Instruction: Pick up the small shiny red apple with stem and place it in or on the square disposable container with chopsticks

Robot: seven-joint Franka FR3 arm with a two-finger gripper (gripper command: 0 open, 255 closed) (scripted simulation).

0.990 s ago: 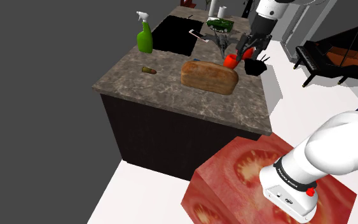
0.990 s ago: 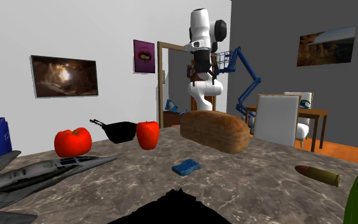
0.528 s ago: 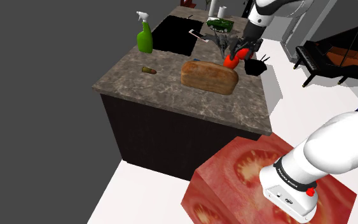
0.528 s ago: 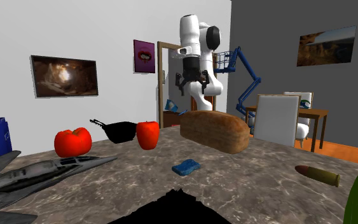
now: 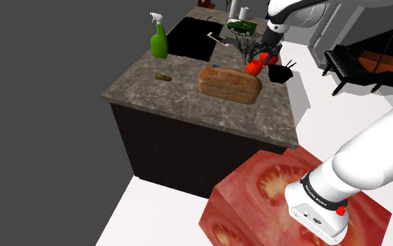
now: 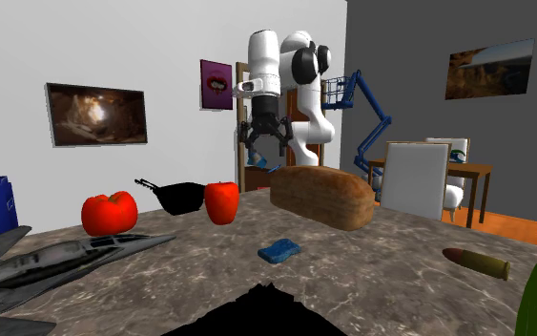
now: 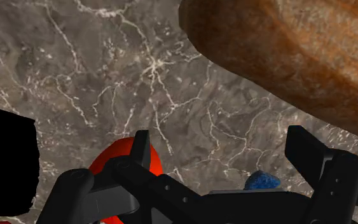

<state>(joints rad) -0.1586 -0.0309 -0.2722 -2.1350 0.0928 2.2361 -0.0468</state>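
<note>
Nothing of the task is done yet, as far as I can judge. The red apple sits on the worktop, near the edge on the shoulder view's right. It is just beside the black square container, with the loaf of bread on its other side. The gripper hangs above that spot with its fingers spread and nothing between them. In the wrist view the apple lies below and partly behind one finger, to the side of the gap, not in it. Left to do: centre over the apple, come down, pinch it, lift, and carry it the short way to the container. A second red fruit beyond the container looks like a tomato and should be left alone
</note>
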